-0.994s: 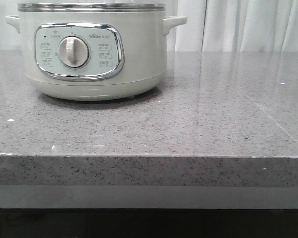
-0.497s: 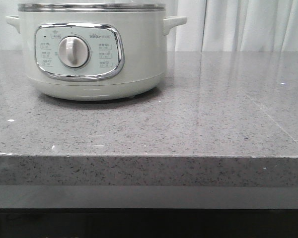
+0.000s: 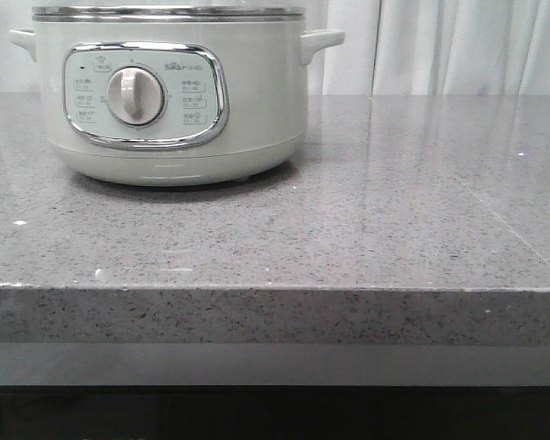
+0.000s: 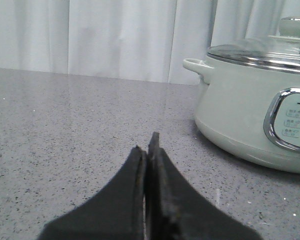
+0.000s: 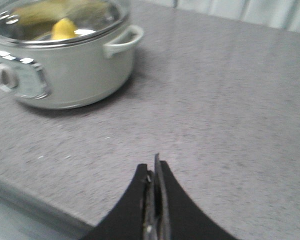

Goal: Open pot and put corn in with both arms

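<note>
Corn (image 5: 63, 28) inside lidded pot (image 3: 257, 110) — hands pressed closed

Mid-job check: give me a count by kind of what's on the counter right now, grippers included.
Pale grey-green electric pot, glass lid on: 1
Yellow corn cob, seen through the lid inside the pot: 1
Black grippers, both shut and empty: 2 (left gripper, right gripper)
Total: 4

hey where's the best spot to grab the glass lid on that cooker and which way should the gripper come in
Grip the knob standing up from the middle of the glass lid, coming straight down from above. It is the only raised part; the dome around it is smooth and shallow, and its metal rim sits flush on the pot, leaving no edge to pinch. The left gripper, now shut and empty, would probably have to open first.
</note>
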Controlling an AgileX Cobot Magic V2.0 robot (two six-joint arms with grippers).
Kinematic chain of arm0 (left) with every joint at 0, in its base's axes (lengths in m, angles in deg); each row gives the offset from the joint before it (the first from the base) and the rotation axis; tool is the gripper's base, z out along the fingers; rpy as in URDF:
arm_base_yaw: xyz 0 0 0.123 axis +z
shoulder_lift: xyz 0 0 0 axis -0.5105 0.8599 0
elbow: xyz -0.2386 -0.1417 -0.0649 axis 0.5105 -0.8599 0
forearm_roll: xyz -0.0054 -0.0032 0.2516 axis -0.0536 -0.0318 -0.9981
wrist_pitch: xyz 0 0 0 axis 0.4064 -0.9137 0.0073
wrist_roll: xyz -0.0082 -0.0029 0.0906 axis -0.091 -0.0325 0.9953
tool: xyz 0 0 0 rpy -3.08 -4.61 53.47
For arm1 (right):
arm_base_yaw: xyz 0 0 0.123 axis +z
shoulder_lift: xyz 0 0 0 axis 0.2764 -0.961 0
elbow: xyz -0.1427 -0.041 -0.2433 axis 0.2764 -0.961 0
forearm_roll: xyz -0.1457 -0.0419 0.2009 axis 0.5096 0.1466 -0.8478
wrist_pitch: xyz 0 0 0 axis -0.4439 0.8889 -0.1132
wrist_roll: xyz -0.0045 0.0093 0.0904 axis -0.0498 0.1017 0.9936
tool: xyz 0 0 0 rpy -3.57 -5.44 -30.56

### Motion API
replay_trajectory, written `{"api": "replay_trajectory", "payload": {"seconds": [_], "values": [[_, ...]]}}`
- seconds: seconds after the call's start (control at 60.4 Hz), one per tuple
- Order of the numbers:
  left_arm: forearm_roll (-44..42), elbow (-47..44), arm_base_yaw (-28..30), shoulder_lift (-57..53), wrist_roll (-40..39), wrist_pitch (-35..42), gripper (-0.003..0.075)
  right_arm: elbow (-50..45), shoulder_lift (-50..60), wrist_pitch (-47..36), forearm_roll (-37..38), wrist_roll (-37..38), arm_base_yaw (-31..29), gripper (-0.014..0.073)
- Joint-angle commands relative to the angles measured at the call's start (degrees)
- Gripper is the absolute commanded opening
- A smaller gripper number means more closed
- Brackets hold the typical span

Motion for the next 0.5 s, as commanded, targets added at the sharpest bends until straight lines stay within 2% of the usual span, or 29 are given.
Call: {"api": "replay_trajectory", "payload": {"seconds": [0.0,0.281,0.48], "values": [[0.5,-0.6,0.1,-0.9,-0.1,5.2,-0.0020,-2.4,3.8,-7.8,0.3,0.0,-4.3,-0.0069],[0.5,-0.6,0.1,-0.9,-0.1,5.2,-0.0020,-27.5,21.8,-28.8,-0.8,0.0,-12.5,-0.0069],[0.5,-0.6,0.1,-0.9,-0.1,5.2,-0.0020,-40.8,30.0,-37.1,-0.9,0.0,-15.2,-0.0069]]}}
